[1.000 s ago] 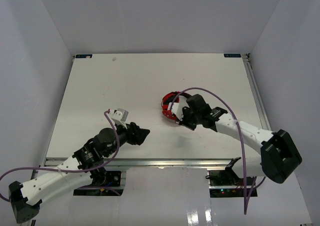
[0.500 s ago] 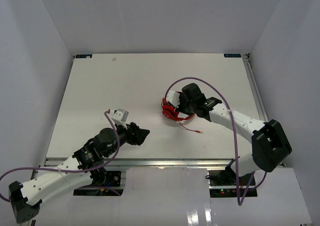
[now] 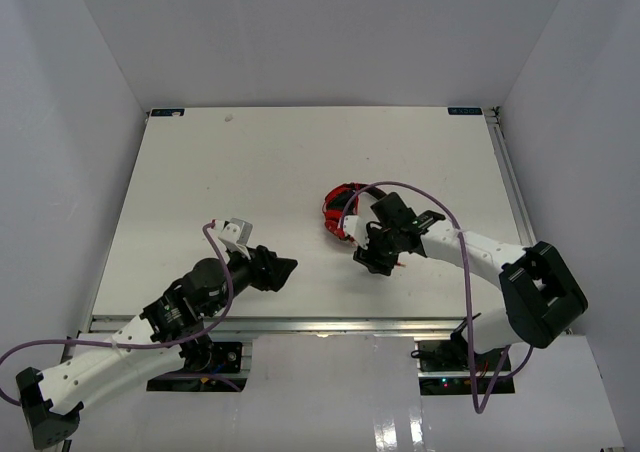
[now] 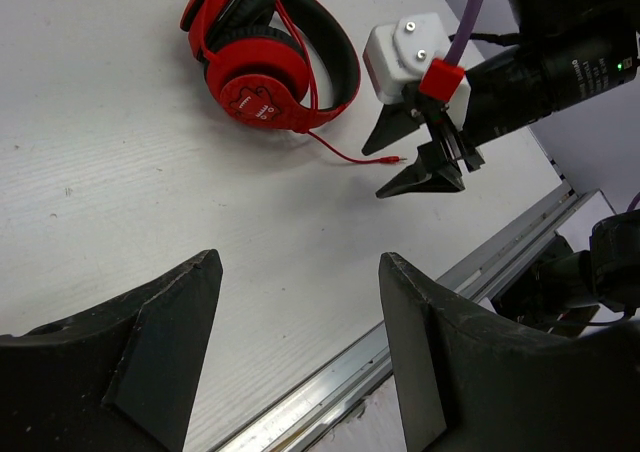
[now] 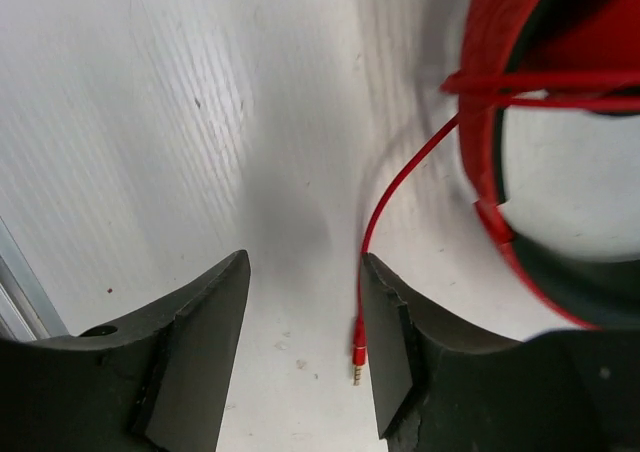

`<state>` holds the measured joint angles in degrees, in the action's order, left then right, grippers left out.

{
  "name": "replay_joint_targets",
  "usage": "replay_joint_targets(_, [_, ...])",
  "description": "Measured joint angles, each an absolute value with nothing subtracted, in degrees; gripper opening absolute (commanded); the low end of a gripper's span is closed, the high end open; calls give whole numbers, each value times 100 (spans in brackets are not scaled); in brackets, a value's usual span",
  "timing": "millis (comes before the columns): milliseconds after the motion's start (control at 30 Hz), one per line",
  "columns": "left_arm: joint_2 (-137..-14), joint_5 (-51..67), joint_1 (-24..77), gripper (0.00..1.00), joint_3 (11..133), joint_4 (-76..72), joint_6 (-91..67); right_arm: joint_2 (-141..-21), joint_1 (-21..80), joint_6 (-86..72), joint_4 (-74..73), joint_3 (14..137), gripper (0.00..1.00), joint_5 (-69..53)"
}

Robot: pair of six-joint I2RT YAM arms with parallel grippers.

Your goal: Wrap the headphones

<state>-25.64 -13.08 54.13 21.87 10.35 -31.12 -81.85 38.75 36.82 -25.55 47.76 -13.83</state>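
The red headphones [image 3: 338,215] lie folded on the white table [image 3: 250,172], with turns of thin red cord across the band [image 5: 540,82]. The cord's free end curves down to the plug [image 5: 357,357], which lies flat on the table. My right gripper [image 3: 369,263] hovers just in front of the headphones, open; the plug sits between its fingers, close beside the right finger [image 5: 390,362], and is not gripped. In the left wrist view the headphones [image 4: 265,57], plug [image 4: 395,159] and right gripper [image 4: 386,170] all show. My left gripper [image 3: 286,269] stands open and empty left of them.
The table's near metal rail [image 4: 450,282] runs just below my left gripper [image 4: 300,257]. Purple robot cable [image 3: 440,207] loops over the right arm. White walls enclose the table on three sides.
My right gripper was shut and has opened. It swung from over the headphones to their near side. The left arm barely moved.
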Motion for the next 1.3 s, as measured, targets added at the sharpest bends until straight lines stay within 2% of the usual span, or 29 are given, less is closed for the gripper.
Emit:
replay_joint_targets(267, [-2565,-1306,5413,75,2179,1033,-3154,-8458,3874,3329,-2242,4545,55,-1124])
replay_joint_targets(400, [-2528,-1306,5413,75,2140,1034,-3159,-8739,3874,3094,-1907,4577,50,-1015])
replay_joint_targets(567, [-2480,-1306,5413,75,2110,1037,-3172,-8934,3874,2893,-1619,4689,26,-1004])
replay_joint_targets(733, [-2480,-1306,5413,75,2110,1037,-3194,-8999,3872,2867,-1480,4727,11,-983])
replay_joint_targets(1100, [-2472,-1313,5413,76,2102,1037,-3192,-8715,3924,3555,-2093,5155,10,-256])
replay_joint_targets(1300, [-2532,-1315,5413,76,2104,1037,-3175,-8654,4368,4087,-2188,5358,11,592])
